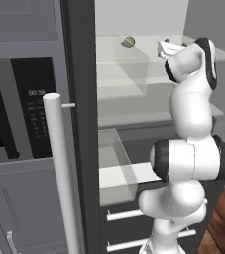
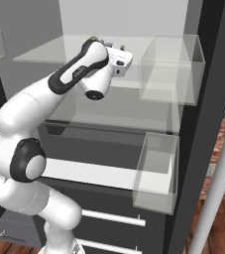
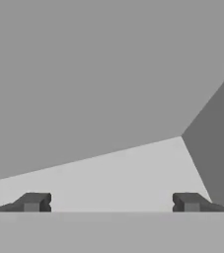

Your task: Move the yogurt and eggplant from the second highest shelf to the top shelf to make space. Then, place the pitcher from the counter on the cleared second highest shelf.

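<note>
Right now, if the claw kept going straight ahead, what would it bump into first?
Probably the fridge's ceiling. The open claw points over the pale top shelf with nothing between its fingertips, though depth is hard to judge.

1. The white arm (image 2: 44, 99) was raised high from its base and bent at the elbow.
2. The gripper (image 3: 111, 202) was tilted upward, its jaws spread wide, with nothing between them.
</note>
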Available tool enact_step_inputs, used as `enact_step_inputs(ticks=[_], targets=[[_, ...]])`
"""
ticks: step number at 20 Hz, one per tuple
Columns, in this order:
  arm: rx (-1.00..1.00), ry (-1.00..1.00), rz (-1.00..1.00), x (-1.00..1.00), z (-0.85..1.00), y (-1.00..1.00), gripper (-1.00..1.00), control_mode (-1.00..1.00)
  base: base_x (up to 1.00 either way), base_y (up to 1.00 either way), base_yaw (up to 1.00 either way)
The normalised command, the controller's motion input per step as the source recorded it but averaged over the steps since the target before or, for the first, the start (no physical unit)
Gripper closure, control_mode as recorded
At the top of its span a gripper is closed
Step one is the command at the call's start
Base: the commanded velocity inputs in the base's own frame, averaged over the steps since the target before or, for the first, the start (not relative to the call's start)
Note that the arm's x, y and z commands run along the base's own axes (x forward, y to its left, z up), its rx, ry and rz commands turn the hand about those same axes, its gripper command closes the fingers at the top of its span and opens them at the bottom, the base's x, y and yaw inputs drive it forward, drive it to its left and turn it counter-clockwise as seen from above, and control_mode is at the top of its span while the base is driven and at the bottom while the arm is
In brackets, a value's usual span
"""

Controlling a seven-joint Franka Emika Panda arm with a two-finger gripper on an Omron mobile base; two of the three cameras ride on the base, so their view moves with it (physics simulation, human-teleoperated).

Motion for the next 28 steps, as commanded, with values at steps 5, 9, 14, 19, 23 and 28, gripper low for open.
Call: enact_step_inputs(ticks=[5,9,14,19,23,28], targets=[[-0.05,-0.36,0.10,-0.48,-0.59,-0.03,-1.00,-1.00,0.00,0.00,0.00],[-0.06,-0.30,0.13,-0.53,-0.50,0.00,-1.00,-1.00,0.00,0.00,0.00],[-0.03,-0.11,0.17,-0.64,-0.11,-0.01,-1.00,-1.00,0.00,0.00,0.00],[-0.04,0.21,0.13,-0.58,0.49,-0.05,-1.00,-1.00,0.00,0.00,0.00],[-0.18,0.39,0.10,-0.61,0.79,-0.01,-1.00,-1.00,0.00,0.00,0.00],[-0.42,0.49,0.07,-0.62,0.27,0.09,-1.00,-1.00,0.00,0.00,0.00]])
